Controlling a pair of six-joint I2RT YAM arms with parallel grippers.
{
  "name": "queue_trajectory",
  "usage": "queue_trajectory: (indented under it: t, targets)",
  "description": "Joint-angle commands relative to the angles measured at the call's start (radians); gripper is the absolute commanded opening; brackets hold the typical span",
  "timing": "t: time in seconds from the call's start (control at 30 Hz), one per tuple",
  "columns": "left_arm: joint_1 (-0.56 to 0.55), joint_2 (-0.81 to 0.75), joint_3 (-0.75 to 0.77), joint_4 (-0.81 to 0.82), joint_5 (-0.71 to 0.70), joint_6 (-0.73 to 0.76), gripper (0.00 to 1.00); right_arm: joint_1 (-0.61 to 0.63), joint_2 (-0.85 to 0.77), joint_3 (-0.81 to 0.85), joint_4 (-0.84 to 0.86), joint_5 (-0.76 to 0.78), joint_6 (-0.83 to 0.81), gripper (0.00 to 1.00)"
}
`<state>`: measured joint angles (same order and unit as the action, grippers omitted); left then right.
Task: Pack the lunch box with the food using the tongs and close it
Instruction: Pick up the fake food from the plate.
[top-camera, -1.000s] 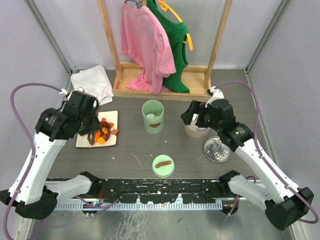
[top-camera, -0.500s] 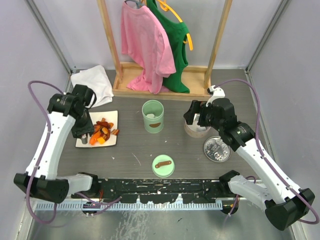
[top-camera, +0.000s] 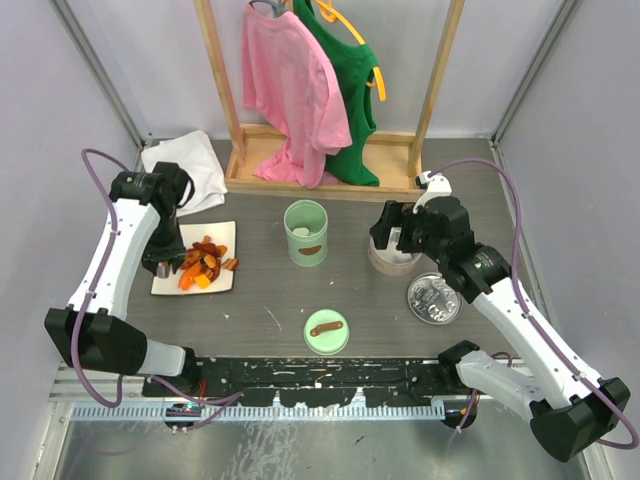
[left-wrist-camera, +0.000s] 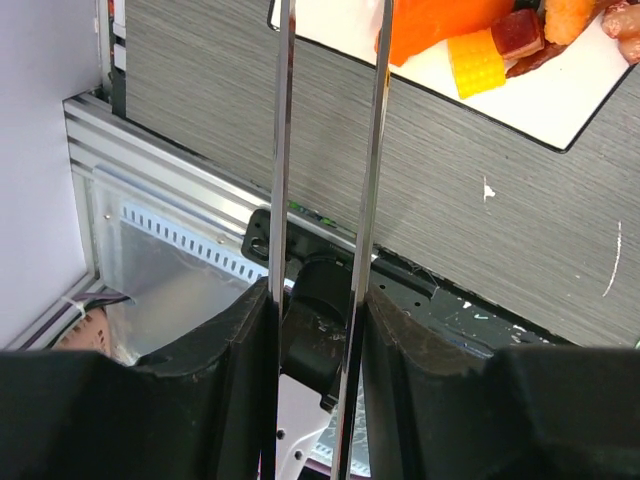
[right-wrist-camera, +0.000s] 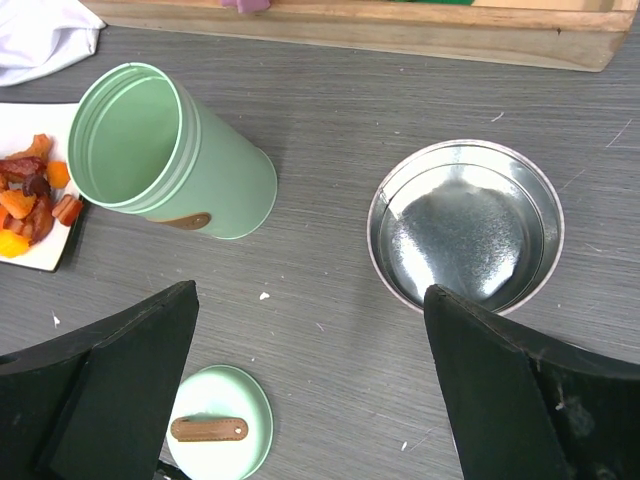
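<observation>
The tongs (left-wrist-camera: 282, 150) are two thin metal arms running up between the fingers of my left gripper (left-wrist-camera: 315, 300), which is shut on them. Their tips leave the frame's top beside an orange piece of the food (left-wrist-camera: 435, 22) on a white plate (left-wrist-camera: 560, 100). From above, my left gripper (top-camera: 162, 262) hangs over the plate's left edge, next to the food (top-camera: 205, 262). The lunch box (top-camera: 306, 232) is a green cylinder, standing open, with its lid (top-camera: 326, 331) flat in front. My right gripper (right-wrist-camera: 305, 300) is open and holds nothing, above a metal bowl to the right of the lunch box (right-wrist-camera: 170, 150).
A round metal lid (top-camera: 434, 298) lies right of the bowl (top-camera: 392, 258). A white cloth (top-camera: 185, 168) is at the back left. A wooden rack (top-camera: 320, 175) with pink and green shirts stands along the back. The green lid (right-wrist-camera: 212, 428) sits in front of the lunch box.
My left arm has moved down, and its gripper with the tongs has shifted left from over the food to the plate's left edge. The right arm has barely moved.
</observation>
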<state>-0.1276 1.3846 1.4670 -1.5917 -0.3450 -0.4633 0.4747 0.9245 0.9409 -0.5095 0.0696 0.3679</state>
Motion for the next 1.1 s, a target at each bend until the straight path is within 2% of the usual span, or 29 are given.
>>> queue_trajectory:
  t: [0.0, 1.07]
  targets:
    - [0.029, 0.007, -0.008, -0.017, -0.031, 0.056, 0.38, -0.004, -0.015, 0.048, 0.016, 0.021, -0.015, 1.00]
    - [0.043, 0.047, -0.134, 0.127, -0.047, 0.059, 0.35, -0.003, 0.020, 0.067, 0.020, 0.023, -0.020, 1.00]
